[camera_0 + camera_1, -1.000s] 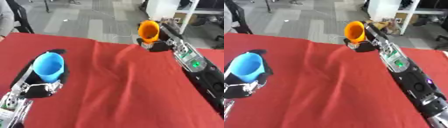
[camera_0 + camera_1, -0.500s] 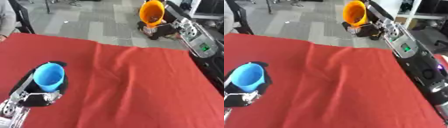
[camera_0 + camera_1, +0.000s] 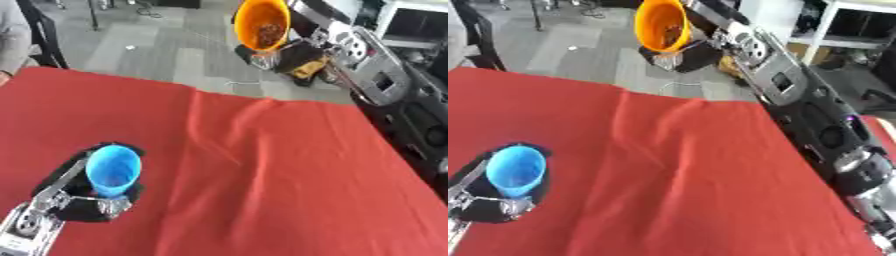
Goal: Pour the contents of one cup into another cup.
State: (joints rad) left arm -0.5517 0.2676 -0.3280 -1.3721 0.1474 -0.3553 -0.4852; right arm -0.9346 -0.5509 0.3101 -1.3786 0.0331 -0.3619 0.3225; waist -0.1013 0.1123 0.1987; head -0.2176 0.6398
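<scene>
The orange cup (image 3: 262, 25), grasped by the right hand (image 3: 293, 55), has been raised and tilted, still far from the blue cup (image 3: 113, 170) grasped by the left hand (image 3: 79, 200), so pouring is not yet possible

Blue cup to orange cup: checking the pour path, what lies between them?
Only bare, wrinkled red cloth between blue cup and orange cup, seen in both eye views.

Brownish contents inside orange cup (image 3: 263, 26) too blurred to identify, right hand (image 3: 289, 56) fingers mostly hidden behind that cup, left hand (image 3: 83, 202) fingers partly covered by blue cup (image 3: 113, 171), its wrist cut off.
</scene>
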